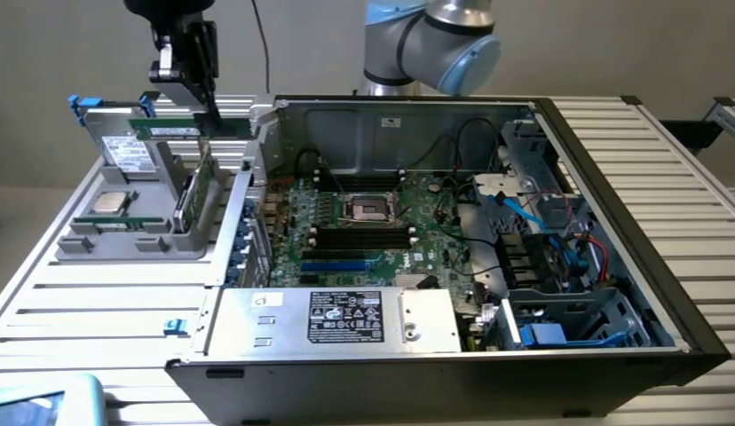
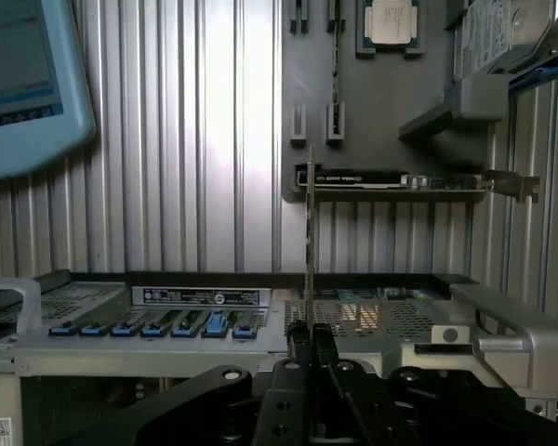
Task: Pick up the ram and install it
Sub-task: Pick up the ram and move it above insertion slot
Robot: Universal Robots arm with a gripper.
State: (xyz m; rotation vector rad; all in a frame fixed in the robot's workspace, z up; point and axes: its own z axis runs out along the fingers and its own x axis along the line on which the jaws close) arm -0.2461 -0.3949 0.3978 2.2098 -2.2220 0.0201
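Slatted bench (image 1: pixel 107 302), open PC (image 1: pixel 391 133): ram (image 1: pixel 178 130) picked, not in yet.
Claw (image 1: pixel 208 114), upper left, is gripping ram clear of tray (image 1: pixel 130 241); mobo slots (image 1: pixel 365 235) looking empty.

The black label (image 1: pixel 345 317) on the power supply (image 1: pixel 255 327) bears white print, perhaps certification marks. None of it can be read.

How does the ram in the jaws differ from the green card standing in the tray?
The ram is clamped in the jaws above the tray; the green card stands in the tray. The ram is a narrow strip; the card is taller and wider, with a metal bracket. Both are green circuit boards.
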